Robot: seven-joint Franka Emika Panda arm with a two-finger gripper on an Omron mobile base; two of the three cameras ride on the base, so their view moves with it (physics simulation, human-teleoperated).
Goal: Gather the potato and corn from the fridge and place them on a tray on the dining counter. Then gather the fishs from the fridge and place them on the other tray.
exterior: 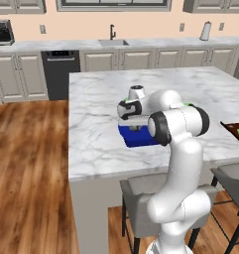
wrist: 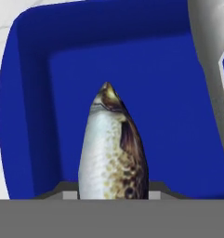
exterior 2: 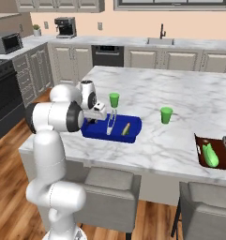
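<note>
**Holding a fish above the blue tray**

Arm: the white arm rises beside the counter edge, bends at a high elbow and reaches forward and down, so the hand hangs low over the near part of the blue tray.

Jaws: nearly closed, gripping a fish. In the hand view the fish sticks out straight ahead of the jaws, snout away from them, pale belly and brown speckled flank showing. Below and beyond it lie the tray's deep blue floor and rounded wall. Whether the fish touches the floor cannot be told.

Blue tray: directly under the jaws, near the counter's front edge. It holds a second small olive fish, lying toward the far end from the jaws. A pair of metal tongs lies between the jaws and that fish; in the hand view a grey band of it runs down the right side.

Brown tray: well apart from the jaws, at the counter's other end. It holds the light-green corn. The potato cannot be made out.

Green cups: one just beyond the blue tray, another farther along, between the two trays. Both upright on the counter.

Grey stools: tucked under the counter's near edge, below the jaws.
</note>
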